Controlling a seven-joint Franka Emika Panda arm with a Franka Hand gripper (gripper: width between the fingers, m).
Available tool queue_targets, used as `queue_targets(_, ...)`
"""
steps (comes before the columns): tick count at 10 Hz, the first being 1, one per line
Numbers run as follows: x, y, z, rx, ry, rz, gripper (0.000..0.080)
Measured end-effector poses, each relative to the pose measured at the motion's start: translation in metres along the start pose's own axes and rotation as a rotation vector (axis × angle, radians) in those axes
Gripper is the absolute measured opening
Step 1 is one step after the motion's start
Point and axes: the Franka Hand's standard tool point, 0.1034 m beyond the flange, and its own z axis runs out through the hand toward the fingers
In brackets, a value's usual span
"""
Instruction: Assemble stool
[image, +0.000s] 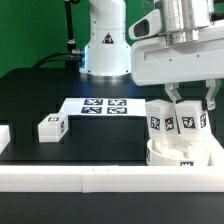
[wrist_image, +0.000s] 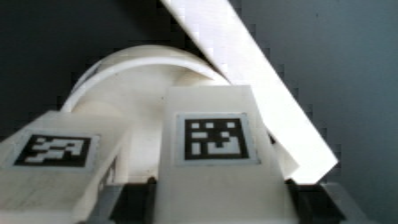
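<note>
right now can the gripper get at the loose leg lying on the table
Probably not yet: the gripper looks shut on an upright leg on the seat. The loose leg lies alone on the table, nothing blocking it.

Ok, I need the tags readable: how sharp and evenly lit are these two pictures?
Exterior view: even light, tags on the flat white marker board and the loose white blocky plastic leg small but distinct. Wrist view: soft focus throughout, the tag on the central white blocky leg blurred yet legible, the long white border rail bright and washed out.
</note>
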Motion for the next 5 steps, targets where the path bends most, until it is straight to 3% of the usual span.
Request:
queue_targets(3, -0.0014, 0.0012, 0.0009, 0.015, -0.016, 0.298, 0.0337)
queue_targets(5, -0.0048, -0.0046, 0.0042, 0.054, -0.009, 0.599, 0.0337)
